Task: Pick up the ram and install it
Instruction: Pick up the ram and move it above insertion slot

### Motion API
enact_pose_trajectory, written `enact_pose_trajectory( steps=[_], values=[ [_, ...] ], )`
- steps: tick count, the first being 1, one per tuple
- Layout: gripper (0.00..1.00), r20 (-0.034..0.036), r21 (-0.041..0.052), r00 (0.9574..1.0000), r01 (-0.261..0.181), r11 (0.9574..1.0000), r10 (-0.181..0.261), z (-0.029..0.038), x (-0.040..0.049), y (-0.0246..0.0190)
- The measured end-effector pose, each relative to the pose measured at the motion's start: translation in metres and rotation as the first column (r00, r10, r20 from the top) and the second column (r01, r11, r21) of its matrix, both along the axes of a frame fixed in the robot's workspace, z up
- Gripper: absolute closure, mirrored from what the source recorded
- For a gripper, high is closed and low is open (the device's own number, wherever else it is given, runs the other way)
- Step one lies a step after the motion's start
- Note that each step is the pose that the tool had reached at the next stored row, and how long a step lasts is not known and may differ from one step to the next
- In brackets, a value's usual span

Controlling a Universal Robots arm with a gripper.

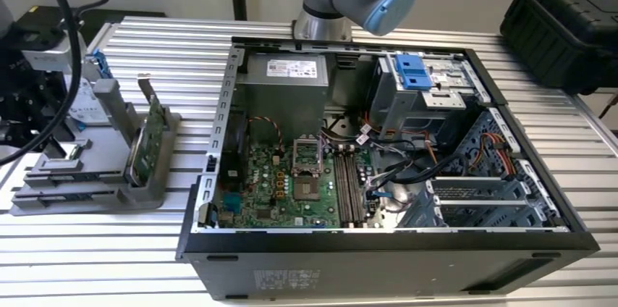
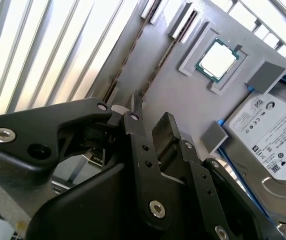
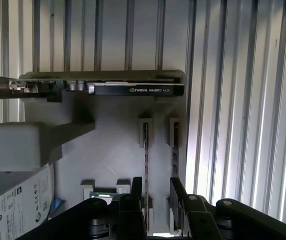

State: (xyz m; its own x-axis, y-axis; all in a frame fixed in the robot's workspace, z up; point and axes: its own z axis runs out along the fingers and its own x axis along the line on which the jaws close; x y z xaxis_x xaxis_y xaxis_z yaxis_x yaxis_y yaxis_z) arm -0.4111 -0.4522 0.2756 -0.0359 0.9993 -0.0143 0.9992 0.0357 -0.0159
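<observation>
The black two-fingered gripper [image 3: 155, 187] hangs directly over the grey moulded parts fixture [image 3: 113, 140]. Its jaws stand apart and grasp nothing. In the first wrist view they straddle a narrow slot in the fixture.

The ram [image 3: 146, 150], a long thin circuit stick seen edge-on, stands upright in that slot. Its line runs into the gap between the fingers, and no contact with either finger can be made out. A second narrow slot [image 3: 175, 145] lies just beside it on the fixture; it holds another thin stick, also upright.

Also seated on the fixture are a silver hard drive with a white label [image 2: 272, 135], a square silver processor chip in its own recess [image 2: 217, 59], and a black-shrouded graphics card [image 3: 133, 90] standing on edge along the fixture's far rim.

In the exterior view the fixture rests on a ribbed aluminium table [image 1: 145, 39]. The open black computer case [image 1: 386, 238] lies beside the fixture, to the exterior view's right. Inside it is the green motherboard [image 1: 280, 184], whose long memory sockets [image 1: 348, 184] look unfilled.

Judged from this, the pick-up has reached the approach only. The stick has not been gripped or lifted, and carrying it to the case and seating it are not yet done.
</observation>
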Motion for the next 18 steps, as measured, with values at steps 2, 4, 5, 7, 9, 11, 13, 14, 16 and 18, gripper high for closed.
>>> enact_pose_trajectory(
  steps=[2,4,5,7,9,11,13,14,16,18],
  values=[
    [0.00,-0.0006,-0.0002,1.0000,0.000,1.0000,0.000,-0.0011,0.0000,-0.0002],
    [0.00,-0.0014,-0.0006,1.0000,0.000,1.0000,0.000,-0.0022,0.0000,-0.0004],
    [0.00,-0.0017,-0.0009,1.0000,0.000,1.0000,0.000,-0.0027,0.0000,-0.0005],
    [0.00,-0.0023,-0.0011,1.0000,0.000,1.0000,0.000,-0.0038,0.0000,-0.0005],
    [0.00,-0.0028,-0.0012,1.0000,0.000,1.0000,0.000,-0.0049,0.0000,-0.0006],
    [0.00,-0.0032,-0.0013,1.0000,0.000,1.0000,0.000,-0.0058,0.0000,-0.0007],
    [0.00,-0.0037,-0.0014,1.0000,0.000,1.0000,0.000,-0.0067,0.0000,-0.0007],
    [0.00,-0.0039,-0.0014,1.0000,0.000,1.0000,0.000,-0.0071,0.0000,-0.0007],
    [0.00,-0.0041,-0.0014,1.0000,0.000,1.0000,0.000,-0.0081,0.0000,-0.0008],
    [0.00,-0.0045,-0.0014,1.0000,0.000,1.0000,0.000,-0.0092,0.0000,-0.0010]
  ],
)
